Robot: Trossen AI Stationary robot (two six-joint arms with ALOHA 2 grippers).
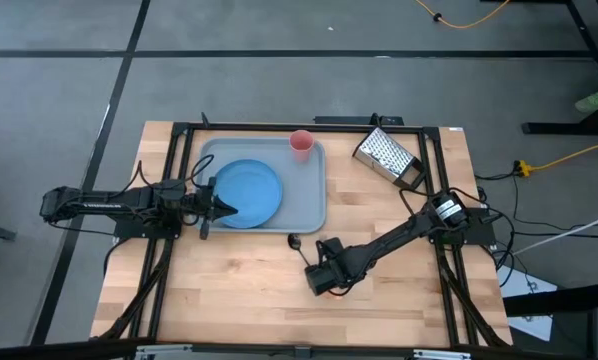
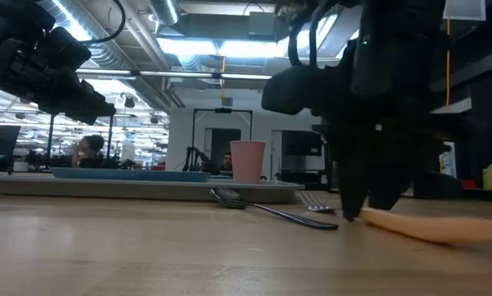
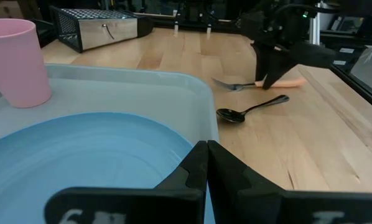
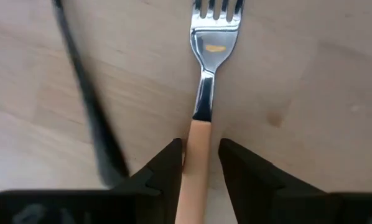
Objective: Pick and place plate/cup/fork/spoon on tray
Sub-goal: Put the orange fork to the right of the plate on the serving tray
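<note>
The blue plate [image 1: 247, 192] lies flat in the grey-blue tray [image 1: 314, 205]. The pink cup [image 1: 301, 145] stands upright in the tray's far right corner. The dark spoon [image 1: 294, 241] and the fork [image 4: 204, 74] lie flat on the wooden table just near of the tray. My right gripper [image 4: 201, 146] is open and points down. Its fingers stand on either side of the fork's orange handle [image 4: 195, 168], close behind the metal neck, with their tips down by the table [image 2: 357, 210]. My left gripper [image 3: 206, 146] is shut and empty, and hovers above the plate's left edge.
A metal box grater [image 1: 389, 157] lies on the table at the far right, beside the tray. The spoon's handle [image 4: 86, 93] runs close beside my right gripper. Bare wood lies toward the table's near edge [image 1: 279, 310].
</note>
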